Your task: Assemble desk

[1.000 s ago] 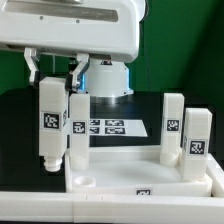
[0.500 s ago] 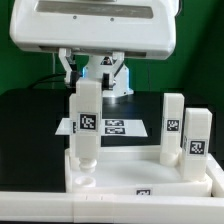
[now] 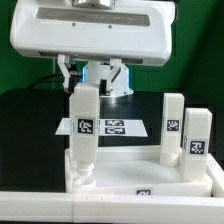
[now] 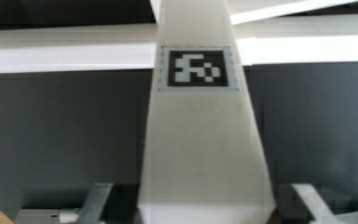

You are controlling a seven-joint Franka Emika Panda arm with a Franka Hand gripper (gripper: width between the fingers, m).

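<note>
The desk's white rimmed tabletop (image 3: pixel 150 178) lies across the front of the table. My gripper (image 3: pixel 88 88) is shut on the top of a white square leg (image 3: pixel 86 110) that carries a black-and-white tag. The leg hangs upright, and its lower end is just above the round socket (image 3: pixel 82 180) in the tabletop's near corner at the exterior view's left. In the wrist view the leg (image 4: pixel 202 130) runs straight out from between the fingers (image 4: pixel 105 200) of the gripper (image 4: pixel 206 205). Two more tagged legs (image 3: pixel 174 125) (image 3: pixel 197 138) stand upright on the tabletop at the exterior view's right.
The marker board (image 3: pixel 112 127) lies flat on the black table behind the tabletop. The arm's white body (image 3: pixel 90 35) fills the upper part of the exterior view. A green backdrop stands behind the scene.
The gripper has carried the leg toward the exterior view's right, over the near left socket, and has come down slightly in the last half second. The two legs at the right have not moved.
</note>
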